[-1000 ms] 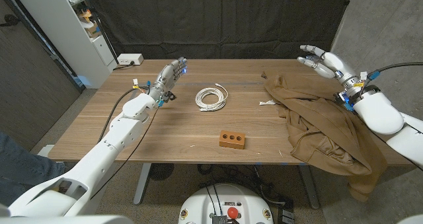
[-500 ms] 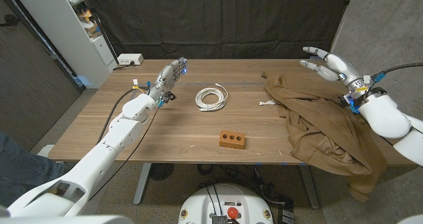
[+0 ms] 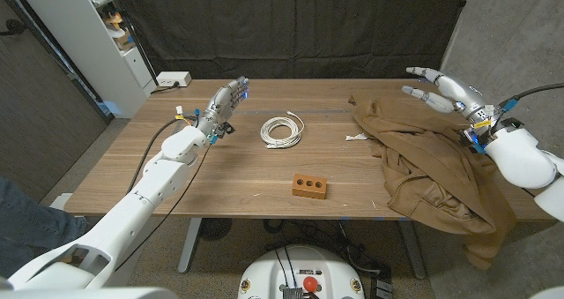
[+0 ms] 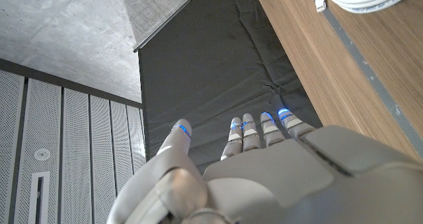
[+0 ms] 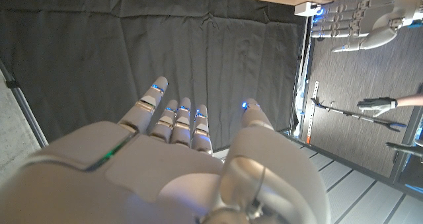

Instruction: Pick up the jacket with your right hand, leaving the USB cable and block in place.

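Brown jacket (image 3: pixel 432 171) shows no legible label; right hand (image 3: pixel 445 89) hovers empty, fingers spread.

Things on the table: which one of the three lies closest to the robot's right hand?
The brown jacket, draped over the table's right end just below the right hand. The white cable and the block lie farther left.
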Motion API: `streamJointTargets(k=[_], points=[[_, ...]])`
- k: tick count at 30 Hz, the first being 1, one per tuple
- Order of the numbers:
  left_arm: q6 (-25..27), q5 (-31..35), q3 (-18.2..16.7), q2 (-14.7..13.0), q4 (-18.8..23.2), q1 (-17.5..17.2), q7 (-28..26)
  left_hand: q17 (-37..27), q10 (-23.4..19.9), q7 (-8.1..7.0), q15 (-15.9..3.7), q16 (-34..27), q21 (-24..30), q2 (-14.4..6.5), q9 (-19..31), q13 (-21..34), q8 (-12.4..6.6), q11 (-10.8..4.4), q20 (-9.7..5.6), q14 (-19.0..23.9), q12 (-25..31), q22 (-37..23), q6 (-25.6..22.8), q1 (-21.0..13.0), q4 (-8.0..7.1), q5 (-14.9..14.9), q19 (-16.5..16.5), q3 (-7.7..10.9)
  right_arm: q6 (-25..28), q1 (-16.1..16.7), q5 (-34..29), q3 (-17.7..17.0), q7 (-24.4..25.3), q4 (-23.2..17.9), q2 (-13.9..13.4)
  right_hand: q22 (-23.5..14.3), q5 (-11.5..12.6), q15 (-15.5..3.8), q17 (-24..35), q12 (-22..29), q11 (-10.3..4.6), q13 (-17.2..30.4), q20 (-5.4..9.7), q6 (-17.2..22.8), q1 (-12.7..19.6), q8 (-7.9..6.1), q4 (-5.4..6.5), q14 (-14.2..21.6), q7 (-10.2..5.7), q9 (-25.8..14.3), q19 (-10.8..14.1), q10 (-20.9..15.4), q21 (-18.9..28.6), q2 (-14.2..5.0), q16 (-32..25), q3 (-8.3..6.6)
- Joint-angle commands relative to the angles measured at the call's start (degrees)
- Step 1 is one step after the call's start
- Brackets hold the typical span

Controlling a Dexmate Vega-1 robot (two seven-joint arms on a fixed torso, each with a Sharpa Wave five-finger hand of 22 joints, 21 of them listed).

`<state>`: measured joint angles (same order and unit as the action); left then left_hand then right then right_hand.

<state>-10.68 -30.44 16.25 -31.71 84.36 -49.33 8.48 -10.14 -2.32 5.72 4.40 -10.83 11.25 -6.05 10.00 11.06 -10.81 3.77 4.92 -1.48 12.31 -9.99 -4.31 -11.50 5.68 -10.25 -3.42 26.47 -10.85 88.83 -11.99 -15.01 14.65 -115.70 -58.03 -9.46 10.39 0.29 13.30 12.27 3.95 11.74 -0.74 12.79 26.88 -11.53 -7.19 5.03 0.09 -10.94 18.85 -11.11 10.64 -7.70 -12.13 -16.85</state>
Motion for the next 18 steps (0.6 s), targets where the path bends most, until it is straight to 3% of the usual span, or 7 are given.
streamJointTargets(k=[1,2,3,4,11,18], points=[[0.2,0.0,0.0,-0.2,0.6,-0.3,0.0,-0.2,-0.2,0.21,0.26,0.2,0.0,-0.1,0.3,0.1,0.08,0.11,0.11,-0.2,-0.1,-0.3,-0.2,-0.7,0.26,0.1,-0.2,0.19,3.2,3.0,-4.4,-3.3,-2.4,-2.1,0.8,-0.2,0.3,0.14,0.0,-0.4,-0.72,0.0,-0.82,-0.4,0.3,0.03,-0.06,0.3,-1.51,-0.2,-0.4,0.6,0.2,0.41,-0.2,0.31],[0.2,0.1,0.0,-0.2,0.6,-0.3,0.1,-0.2,-0.2,0.2,0.26,0.2,0.0,-0.1,0.3,0.1,0.07,0.12,0.11,-0.1,-0.1,-0.3,-0.2,-0.7,0.26,0.1,-0.3,0.2,3.4,3.2,-4.8,-3.5,-2.4,-2.2,0.9,-0.2,0.3,0.16,0.0,-0.4,-0.79,0.0,-0.84,-0.4,0.3,0.05,-0.07,0.3,-1.67,-0.2,-0.4,0.6,0.2,0.4,-0.2,0.32],[0.2,0.1,0.0,-0.2,0.6,-0.3,0.0,-0.2,-0.2,0.18,0.24,0.2,0.0,-0.1,0.3,0.1,0.08,0.02,0.12,-0.2,-0.1,-0.3,-0.2,-0.7,0.26,0.1,-0.3,0.2,3.6,3.4,-5.0,-3.7,-2.7,-2.4,1.0,-0.2,0.4,0.18,-0.1,-0.5,-2.21,0.0,-0.97,-0.4,0.4,0.04,-0.07,0.3,-2.37,-0.2,-0.5,0.8,0.1,0.35,-0.2,0.34],[0.2,0.1,0.0,-0.2,0.6,-0.3,0.0,-0.2,-0.2,0.19,0.26,0.2,0.0,-0.1,0.3,0.1,0.08,-0.06,0.12,-0.2,-0.1,-0.3,-0.2,-0.7,0.26,0.1,-0.3,0.21,3.9,3.5,-5.3,-3.9,-3.0,-2.5,1.0,-0.2,0.4,0.19,-0.1,-0.5,-2.42,0.0,-1.12,-0.2,0.4,-0.01,-0.14,0.3,-2.62,-0.2,-0.5,0.7,0.1,0.37,-0.2,0.32],[0.4,0.3,0.1,-0.3,0.8,-0.2,0.2,-0.2,-0.2,0.07,0.25,0.2,0.0,-0.1,0.3,0.1,0.08,-0.12,0.11,-0.1,-0.1,-0.3,-0.2,-0.7,0.26,0.1,-0.3,0.22,5.9,4.3,-6.3,-4.9,-5.1,-3.5,1.4,-0.3,0.4,0.56,-0.3,-0.6,-3.19,0.0,-1.83,-0.4,0.7,0.07,-0.29,0.1,-3.18,-0.2,-0.7,1.1,0.1,0.3,-0.1,0.26],[0.1,0.1,0.4,0.1,0.0,0.3,0.6,-0.2,-0.2,-0.07,0.26,0.1,0.0,-0.1,0.3,0.1,0.07,-0.14,0.09,-0.1,-0.1,-0.3,-0.2,-0.7,0.26,0.2,-0.3,0.23,8.4,4.7,-7.1,-5.7,-7.7,-4.7,1.1,-0.3,0.4,2.57,-0.5,-0.8,-3.86,0.1,-4.04,-1.9,1.0,0.57,-0.39,0.3,-3.96,-0.2,-0.7,1.7,0.2,0.1,-0.2,0.21]])
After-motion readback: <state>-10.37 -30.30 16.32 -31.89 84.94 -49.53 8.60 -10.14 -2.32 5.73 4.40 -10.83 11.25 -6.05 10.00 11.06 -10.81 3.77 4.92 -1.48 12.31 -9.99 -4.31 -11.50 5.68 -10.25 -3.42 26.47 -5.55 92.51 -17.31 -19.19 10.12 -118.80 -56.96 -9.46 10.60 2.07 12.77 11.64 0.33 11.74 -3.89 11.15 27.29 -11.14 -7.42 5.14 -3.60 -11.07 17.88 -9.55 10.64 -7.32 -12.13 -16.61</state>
